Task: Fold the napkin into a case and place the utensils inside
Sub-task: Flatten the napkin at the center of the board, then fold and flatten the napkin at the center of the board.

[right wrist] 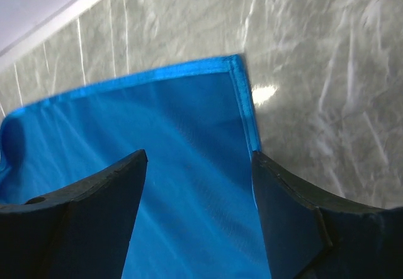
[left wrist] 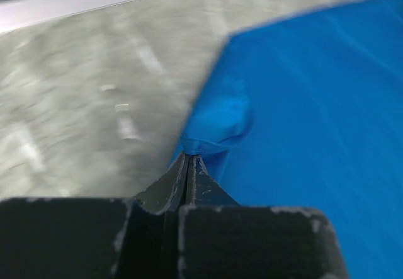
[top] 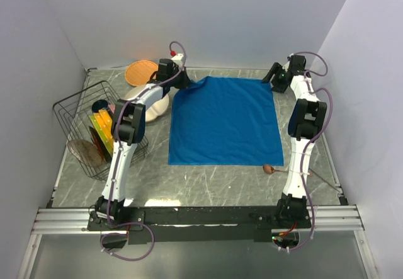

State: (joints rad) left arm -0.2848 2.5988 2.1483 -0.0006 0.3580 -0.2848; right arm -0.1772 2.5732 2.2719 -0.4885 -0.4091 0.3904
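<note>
Grey marbled table (top: 208, 184) carries everything. Spread flat across its middle lies the blue napkin (top: 223, 121), a single unfolded layer, smooth except at its far left corner, which is lifted and bunched. At the left edge a tilted wire basket (top: 75, 112) holds coloured plates on edge; a white plate (top: 157, 106) and an orange plate (top: 140, 72) sit beyond it. The left gripper (left wrist: 191, 164) has its fingers pressed together, pinching that bunched corner. The right gripper (right wrist: 199, 165) hangs over the far right corner, fingers apart, gripping nothing. A wooden spoon (top: 269, 169) lies just off the napkin's near right corner.
</note>
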